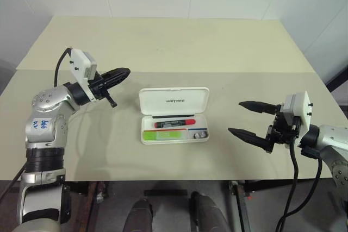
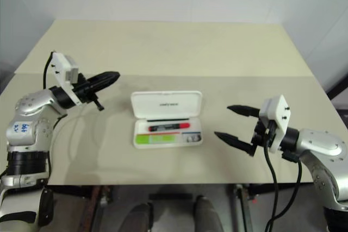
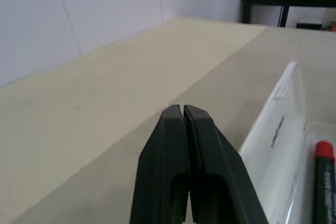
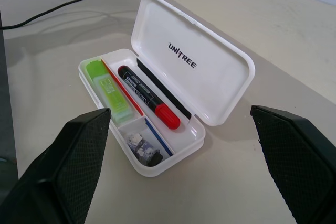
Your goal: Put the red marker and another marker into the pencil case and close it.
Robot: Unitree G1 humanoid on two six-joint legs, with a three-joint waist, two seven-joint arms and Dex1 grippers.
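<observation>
Pencil case (image 1: 174,114) lies open on the tabletop (image 1: 163,47), both markers inside; left claw (image 1: 120,73) closed empty, right claw (image 1: 243,119) spread wide; small compartment's contents unclear.

Both markers inside open case (image 4: 210,82) (lid up)

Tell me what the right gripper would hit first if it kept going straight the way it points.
Probably the pencil case: the right gripper, fingers open, aims across bare table toward its open tray. Depth is uncertain.

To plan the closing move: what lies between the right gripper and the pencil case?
Only bare table separates the right gripper from the pencil case, seen in both eye views.
</observation>
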